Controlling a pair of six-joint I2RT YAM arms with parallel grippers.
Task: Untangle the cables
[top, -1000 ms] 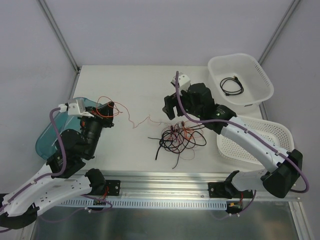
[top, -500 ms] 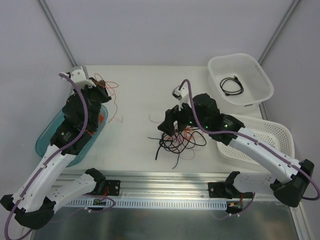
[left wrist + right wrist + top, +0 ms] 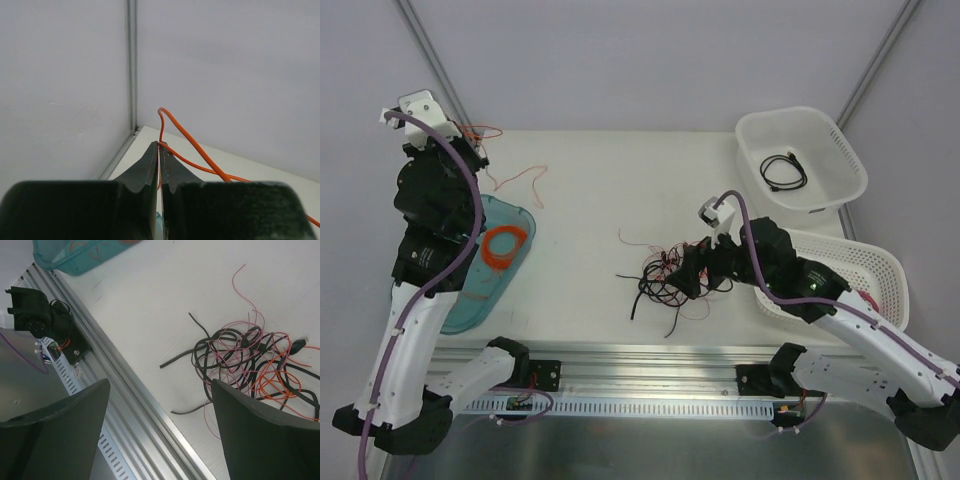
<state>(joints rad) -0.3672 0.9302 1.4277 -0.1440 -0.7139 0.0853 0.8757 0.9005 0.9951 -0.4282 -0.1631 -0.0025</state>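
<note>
teal tray (image 3: 485,285): orange coil (image 3: 506,244) inside | far white basket (image 3: 840,150): black cable (image 3: 783,170) inside

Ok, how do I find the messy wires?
Find the white table, then the flat white basket at its right. Just left of it lie the cables, a loose black, red and orange scribble, not neatly wound like the orange coil.

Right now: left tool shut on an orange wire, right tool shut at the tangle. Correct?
One thing is off: the right tool is open, not shut. The right wrist view shows its fingers spread wide at the tangle, gripping nothing. The rest holds: the left tool is shut on an orange wire.
</note>
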